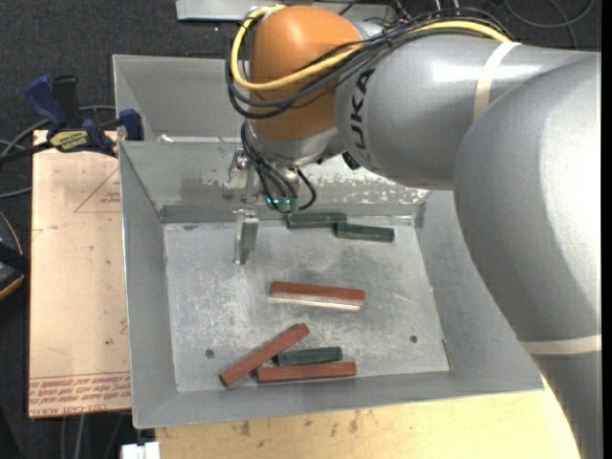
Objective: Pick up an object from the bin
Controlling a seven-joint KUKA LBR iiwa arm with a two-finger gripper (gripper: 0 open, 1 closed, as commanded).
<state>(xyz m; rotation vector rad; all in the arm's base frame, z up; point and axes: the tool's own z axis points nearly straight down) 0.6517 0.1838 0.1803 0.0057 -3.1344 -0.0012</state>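
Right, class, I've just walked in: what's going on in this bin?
A KUKA arm reaches in from the right, its pincer low over bare floor at the back left of the grey bin. Nearest lie two dark green bars by the back wall. A red-brown bar lies mid-bin, three more bars at the front. No bar is lifted yet.

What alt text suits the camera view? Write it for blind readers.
The end effector hangs above bare floor at the back of the grey metal bin. Two dark green flat bars lie beside it; red-brown flat bars lie nearer the front.
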